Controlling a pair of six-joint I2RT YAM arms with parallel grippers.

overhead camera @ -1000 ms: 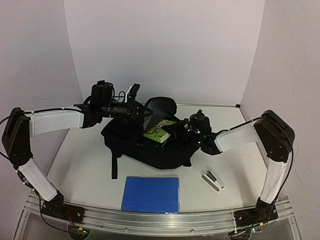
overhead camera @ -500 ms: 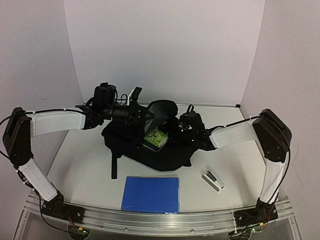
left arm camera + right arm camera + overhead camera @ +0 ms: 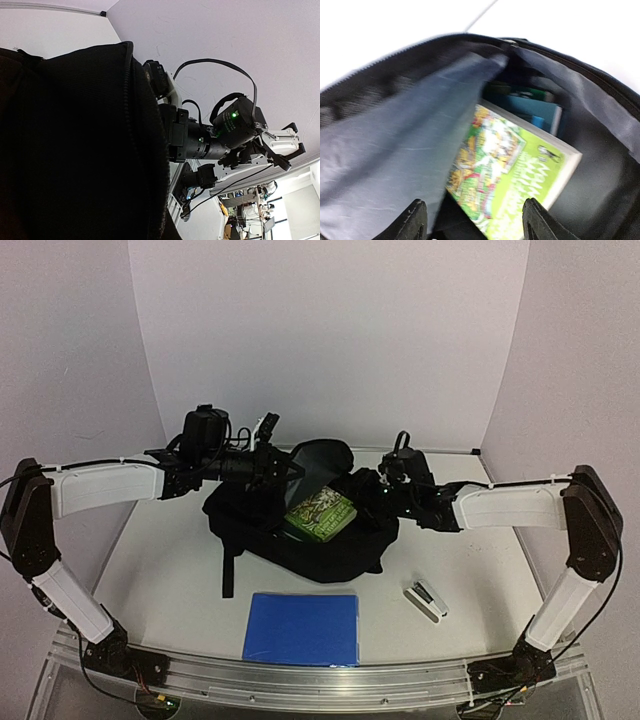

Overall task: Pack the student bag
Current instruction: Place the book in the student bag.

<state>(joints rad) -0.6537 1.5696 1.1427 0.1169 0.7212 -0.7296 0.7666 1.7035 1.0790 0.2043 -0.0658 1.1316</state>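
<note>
The student bag (image 3: 300, 540), a black soft backpack, lies in the middle of the table with its mouth held open. My left gripper (image 3: 287, 467) is shut on the bag's raised top flap (image 3: 322, 454); black fabric (image 3: 75, 140) fills most of the left wrist view and hides the fingers. A green picture book (image 3: 322, 513) lies in the opening against the grey lining (image 3: 395, 165), with a teal item (image 3: 535, 107) behind it. Just right of the book, my right gripper (image 3: 373, 496) is open; in the right wrist view the right gripper (image 3: 475, 222) has the book (image 3: 520, 170) beyond its fingertips (image 3: 415, 220), nothing between them.
A blue flat folder (image 3: 302, 628) lies on the table near the front edge, in front of the bag. A small grey and white stapler (image 3: 425, 600) sits to its right. White walls stand close behind and on both sides.
My right gripper opened and let go of the green book, which dropped lower into the bag's opening. The right arm drew back to the right. The left arm kept holding the flap.
</note>
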